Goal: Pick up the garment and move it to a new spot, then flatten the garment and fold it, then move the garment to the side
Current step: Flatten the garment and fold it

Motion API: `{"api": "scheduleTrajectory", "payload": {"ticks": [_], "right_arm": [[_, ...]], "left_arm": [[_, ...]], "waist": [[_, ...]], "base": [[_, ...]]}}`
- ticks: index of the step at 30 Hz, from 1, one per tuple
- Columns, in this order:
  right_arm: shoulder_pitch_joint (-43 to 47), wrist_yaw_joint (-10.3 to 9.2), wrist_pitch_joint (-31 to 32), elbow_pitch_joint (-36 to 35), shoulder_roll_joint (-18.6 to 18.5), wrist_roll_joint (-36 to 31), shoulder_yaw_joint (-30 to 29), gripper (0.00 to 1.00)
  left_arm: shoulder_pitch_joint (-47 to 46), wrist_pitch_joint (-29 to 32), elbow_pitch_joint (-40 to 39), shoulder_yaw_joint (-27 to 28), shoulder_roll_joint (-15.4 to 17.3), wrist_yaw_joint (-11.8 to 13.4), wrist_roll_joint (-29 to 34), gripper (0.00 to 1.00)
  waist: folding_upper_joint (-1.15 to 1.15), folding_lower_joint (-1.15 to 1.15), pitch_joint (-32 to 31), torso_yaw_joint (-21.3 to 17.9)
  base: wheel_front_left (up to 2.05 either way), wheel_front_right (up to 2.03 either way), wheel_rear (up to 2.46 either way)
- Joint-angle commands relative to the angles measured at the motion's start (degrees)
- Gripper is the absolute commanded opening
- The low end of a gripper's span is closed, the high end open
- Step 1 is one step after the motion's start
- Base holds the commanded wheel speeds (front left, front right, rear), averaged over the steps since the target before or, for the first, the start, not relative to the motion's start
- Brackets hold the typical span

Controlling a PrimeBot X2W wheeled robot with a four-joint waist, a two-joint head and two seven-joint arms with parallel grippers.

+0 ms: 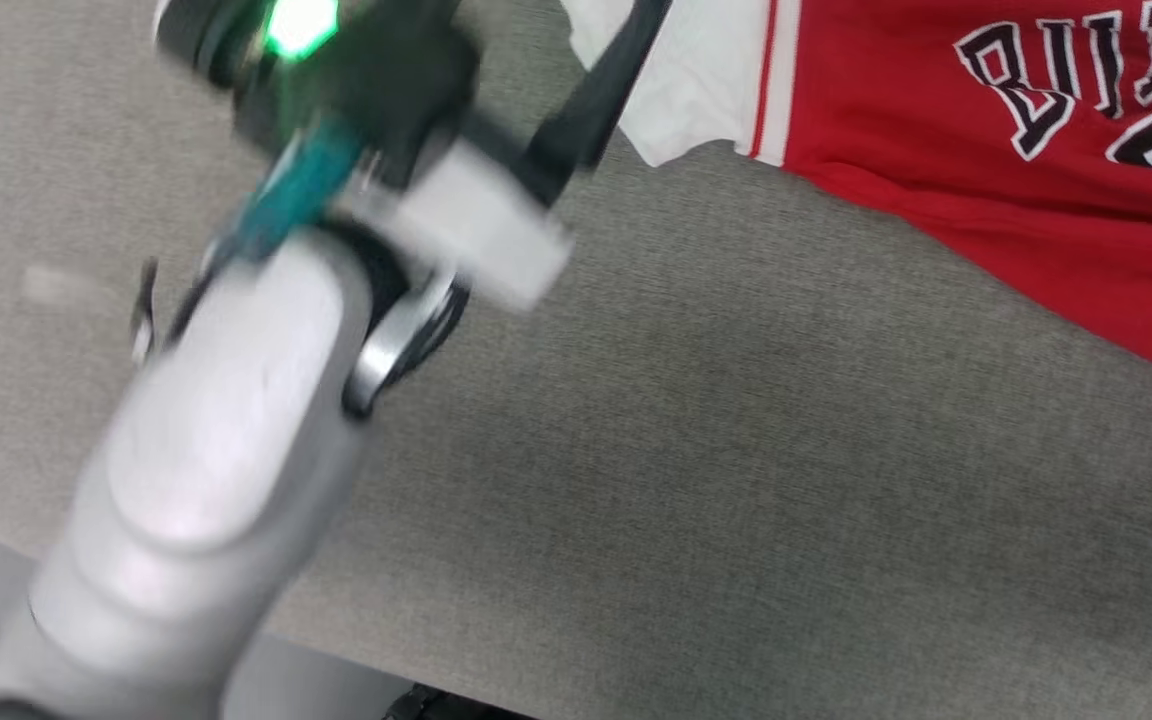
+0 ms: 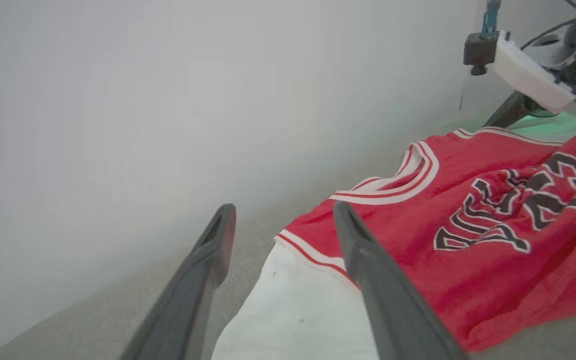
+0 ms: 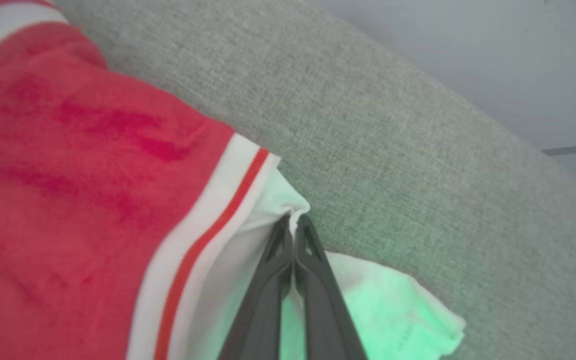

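Picking up is the step in hand, I think: the garment (image 1: 986,170) lies spread on the grey cloth counter (image 1: 736,450) with its lettering showing, and no part looks carried. The right pincer (image 3: 294,225) has its 2 fingers pressed together on a small fold at the edge of 1 white sleeve (image 3: 393,305), so this corner is gripped. The left pincer (image 2: 284,210) hangs with its fingers spread wide over the other sleeve (image 2: 293,310), near the striped seam. It holds nothing, and its tips do not touch the cloth.

For the next move, in my judgement, the left pincer must go down and pinch its sleeve, taking a good fold and not only the top layer. Then the 2 arms should rise together and travel at the same speed. Otherwise the soft cloth can slip out of the thin grip on the right side, or drag and wrinkle on the counter.
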Motion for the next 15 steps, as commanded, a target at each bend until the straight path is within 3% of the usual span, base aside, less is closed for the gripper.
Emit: {"api": "scheduleTrajectory", "payload": {"ticks": [1, 3, 7, 15], "right_arm": [[2.9, -0.44, 1.0, 2.7, -0.5, -0.7, 2.6, 0.0], [1.8, -0.45, 1.2, 2.7, -0.2, -0.8, 3.4, 0.0], [0.0, -0.46, 1.2, 2.9, 0.9, -0.5, 5.3, 0.0], [-2.4, -0.46, 0.7, 4.1, 2.5, 0.3, 8.5, 0.0]], "left_arm": [[-4.4, 3.5, 2.6, -3.5, 1.3, -0.2, -5.8, 1.0], [-11.1, 8.7, 6.8, -7.6, 4.0, 0.0, -12.3, 1.0], [-21.6, 17.1, 15.3, -15.0, 6.4, -0.1, -23.0, 1.0], [-33.5, 29.1, 29.1, -23.8, 7.0, -0.1, -35.0, 1.0]], "waist": [[0.0, 0.0, 0.7, -1.0], [0.0, 0.0, 1.4, -1.8], [0.0, 0.0, 2.6, -3.2], [0.0, 0.0, 4.1, -4.9]], "base": [[0.0, 0.0, 0.0], [0.0, 0.0, 0.0], [0.0, 0.0, 0.0], [0.0, 0.0, 0.0]]}}
